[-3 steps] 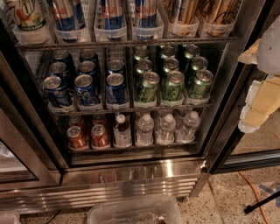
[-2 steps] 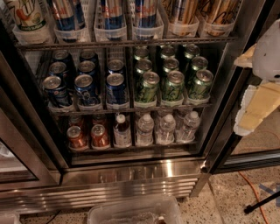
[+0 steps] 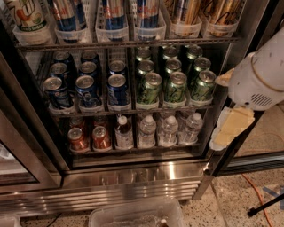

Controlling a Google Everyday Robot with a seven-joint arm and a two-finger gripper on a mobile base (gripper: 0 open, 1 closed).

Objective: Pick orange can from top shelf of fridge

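The fridge (image 3: 133, 177) stands with its glass door open. The top shelf (image 3: 128, 43) runs along the upper edge and holds a row of clear-white bins. Two tall copper-orange cans (image 3: 184, 11) (image 3: 222, 11) stand in the two rightmost bins, with their tops cut off by the edge of the view. Blue and silver tall cans fill the bins to their left. My gripper (image 3: 231, 127) shows as a cream-coloured piece under the white arm housing (image 3: 259, 77), in front of the fridge's right door post and below and to the right of the orange cans.
The middle rack holds short blue cans (image 3: 88, 86) at left and green cans (image 3: 175, 84) at right. The bottom rack holds short red cans (image 3: 91, 137) and water bottles (image 3: 168, 131). A clear plastic tub (image 3: 137, 215) sits on the floor. An orange cable (image 3: 259, 199) lies at the right.
The white arm housing and gripper have moved left, further into view, and now cover more of the fridge's right door post. The cans have not moved.
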